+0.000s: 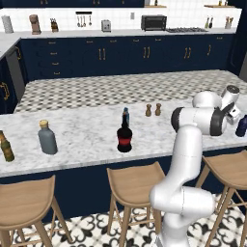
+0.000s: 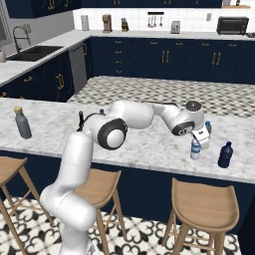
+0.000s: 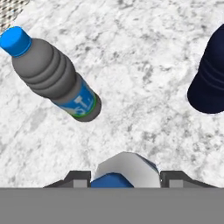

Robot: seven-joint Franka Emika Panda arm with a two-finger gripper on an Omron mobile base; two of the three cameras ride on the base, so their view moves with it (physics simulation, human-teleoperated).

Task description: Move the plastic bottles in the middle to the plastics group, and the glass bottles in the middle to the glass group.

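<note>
- The white marble counter [image 2: 149, 144] runs across the kitchen, with wooden stools along its near edge.
- The gripper [image 2: 203, 138] hangs near the counter's right end, close to the near edge, directly above a small clear plastic bottle with a blue cap and blue label [image 2: 195, 149].
- In the hand view, that bottle's blue cap and clear shoulder [image 3: 124, 173] sit between the two dark fingertips [image 3: 74, 178]; the tips stand partly spread on either side of it, and I cannot tell whether they touch it.
- A stubby dark navy-blue bottle [image 2: 225, 155] stands upright just beside it, nearer the right end.
- A small blue-capped bottle with a ribbed dark body [image 3: 52, 73] stands near, towards the far edge.
- At the middle of the counter, a black bottle with a round belly, long neck and red label [image 1: 124, 136] stands upright, well apart from the gripper.
- A slim teal-blue bottle with a dark cap [image 1: 125, 116] stands just behind it.
- Near the left end stand a squat grey bottle with a tan stopper [image 1: 47, 137] and an olive-brown bottle [image 1: 6, 146].
</note>
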